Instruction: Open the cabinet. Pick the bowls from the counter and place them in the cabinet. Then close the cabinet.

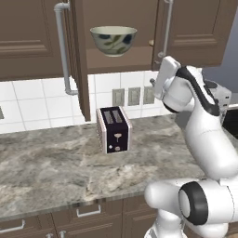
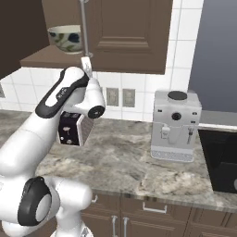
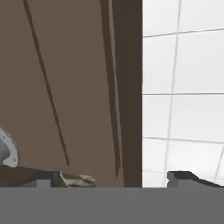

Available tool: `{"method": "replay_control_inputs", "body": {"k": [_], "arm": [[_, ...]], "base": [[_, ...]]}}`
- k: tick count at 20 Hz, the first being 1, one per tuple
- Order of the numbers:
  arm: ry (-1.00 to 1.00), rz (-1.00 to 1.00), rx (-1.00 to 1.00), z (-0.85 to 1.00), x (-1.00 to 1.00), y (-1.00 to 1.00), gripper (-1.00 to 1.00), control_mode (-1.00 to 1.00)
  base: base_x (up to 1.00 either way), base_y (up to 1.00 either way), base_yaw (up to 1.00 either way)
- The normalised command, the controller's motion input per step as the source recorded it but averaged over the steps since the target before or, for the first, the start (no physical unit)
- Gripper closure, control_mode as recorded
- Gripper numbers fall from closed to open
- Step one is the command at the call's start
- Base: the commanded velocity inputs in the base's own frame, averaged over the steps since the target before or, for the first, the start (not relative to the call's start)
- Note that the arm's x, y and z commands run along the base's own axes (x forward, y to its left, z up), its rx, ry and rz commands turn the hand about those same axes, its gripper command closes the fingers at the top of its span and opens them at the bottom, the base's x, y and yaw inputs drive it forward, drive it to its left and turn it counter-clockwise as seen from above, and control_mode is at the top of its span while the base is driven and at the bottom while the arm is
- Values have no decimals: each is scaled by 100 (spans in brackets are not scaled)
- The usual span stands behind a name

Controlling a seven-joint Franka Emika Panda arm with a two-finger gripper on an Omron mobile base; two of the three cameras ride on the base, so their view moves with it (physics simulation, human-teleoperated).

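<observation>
One bowl (image 1: 113,40) shelved in the open cabinet (image 1: 79,60), pincer (image 3: 113,181) wide open and empty beside its right door; you're probably at closing next, though no second bowl visible.

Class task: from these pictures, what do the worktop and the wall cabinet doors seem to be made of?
The long grey-brown worktop looks like polished marbled stone: cloudy veining, thick edge. The dark brown panelled wall cabinet doors look like matt wood, though no grain shows, so possibly laminate.
</observation>
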Motion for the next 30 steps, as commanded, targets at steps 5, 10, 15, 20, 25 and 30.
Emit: {"method": "replay_control_inputs", "body": {"k": [5, 10, 15, 20, 25, 30], "arm": [[2, -6, -1, 0, 86, 13, -100, -100], [5, -4, 0, 0, 88, 1, -100, -100], [9, -1, 0, 13, 24, -4, -100, -100], [0, 0, 0, 41, -67, 0, -100, -100], [0, 0, 0, 30, -89, 3, -100, -100], [0, 0, 0, 7, -94, 13, -100, -100]], "base": [[0, 0, 0], [0, 0, 0], [0, 0, 0], [0, 0, 0], [0, 0, 0], [0, 0, 0]]}}
